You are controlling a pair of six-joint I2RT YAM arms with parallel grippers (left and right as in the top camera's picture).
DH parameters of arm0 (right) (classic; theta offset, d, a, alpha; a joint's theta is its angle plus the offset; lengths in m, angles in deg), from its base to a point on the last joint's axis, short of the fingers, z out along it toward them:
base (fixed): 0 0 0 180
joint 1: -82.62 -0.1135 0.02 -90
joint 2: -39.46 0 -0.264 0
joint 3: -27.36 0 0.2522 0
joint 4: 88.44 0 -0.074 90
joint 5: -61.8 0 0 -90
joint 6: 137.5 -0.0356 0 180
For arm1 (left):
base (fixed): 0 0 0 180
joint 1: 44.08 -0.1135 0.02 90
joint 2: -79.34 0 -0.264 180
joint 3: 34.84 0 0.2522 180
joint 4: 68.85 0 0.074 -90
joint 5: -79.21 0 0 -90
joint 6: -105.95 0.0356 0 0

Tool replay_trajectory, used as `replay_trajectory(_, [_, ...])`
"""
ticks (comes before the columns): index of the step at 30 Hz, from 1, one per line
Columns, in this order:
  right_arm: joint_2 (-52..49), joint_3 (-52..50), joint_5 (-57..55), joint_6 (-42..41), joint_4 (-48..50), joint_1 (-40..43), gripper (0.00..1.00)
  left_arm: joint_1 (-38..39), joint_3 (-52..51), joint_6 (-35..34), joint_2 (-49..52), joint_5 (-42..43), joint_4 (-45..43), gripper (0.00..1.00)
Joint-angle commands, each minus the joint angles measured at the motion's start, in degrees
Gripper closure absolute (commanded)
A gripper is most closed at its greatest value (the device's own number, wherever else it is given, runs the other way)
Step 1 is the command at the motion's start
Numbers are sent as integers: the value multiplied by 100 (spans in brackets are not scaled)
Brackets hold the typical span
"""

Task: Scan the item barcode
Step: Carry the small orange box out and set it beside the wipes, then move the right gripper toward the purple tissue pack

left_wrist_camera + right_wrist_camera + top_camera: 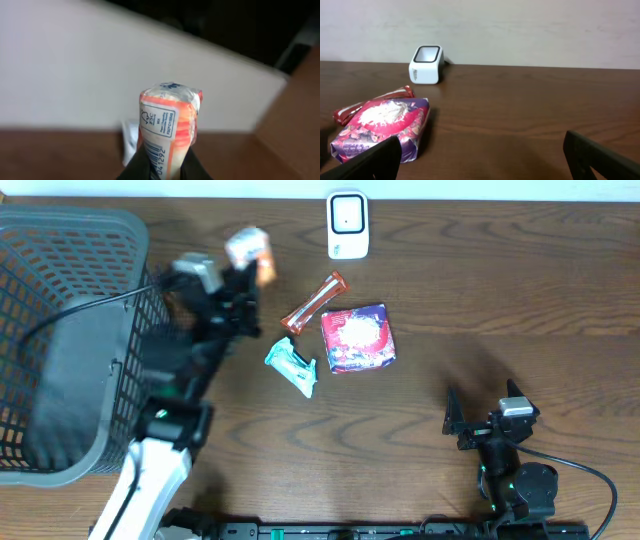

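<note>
Dark wooden desk (pixel 520 300) below, my left tool (pixel 162 170) pinches the orange-and-white packet (pixel 167 120) aloft, upper left of centre, so I'd swing its barcode (pixel 154 156) squarely toward the scanner (pixel 347 224) at top centre, while my right tool (pixel 482 165) sits wide open, empty.

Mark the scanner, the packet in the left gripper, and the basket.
scanner (pixel 347 218): overhead view, on its dark-framed top face.
packet (pixel 162 122): left wrist view, on the white printed panel above the barcode.
basket (pixel 70 222): overhead view, on its far rim.
</note>
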Motion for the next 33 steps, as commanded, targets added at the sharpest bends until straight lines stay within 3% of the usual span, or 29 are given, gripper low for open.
replay_trajectory(1, [35,-15,-7,-59,-11,28,1,503,39,-542,551,-160,-2,93])
replay_trajectory(9, [35,-15,-7,-59,-11,28,1,1043,39,-544,1661,-420,507,92])
replay_trajectory(10, [35,-15,-7,-59,-11,28,1,1043,39,-544,1705,-420,507,83])
replay_trajectory(12, [35,-15,-7,-59,-11,28,1,1036,39,-540,1725,-424,505,50])
replay_trajectory(14, [35,-15,-7,-59,-11,28,1,1027,39,-540,1692,-422,455,35])
replay_trajectory(15, [35,-15,-7,-59,-11,28,1,1014,39,-435,1641,-420,396,21])
replay_trajectory(19, [35,-15,-7,-59,-11,28,1,1014,39,160,1292,-422,330,12])
replay_trajectory(20, [35,-15,-7,-59,-11,28,1,1012,39,232,1187,-424,321,4])
replay_trajectory(26, [35,-15,-7,-59,-11,28,1,752,39,256,168,-422,269,2])
replay_trajectory(33, [35,-15,-7,-59,-11,28,1,570,39,260,-1128,-422,1412,2])
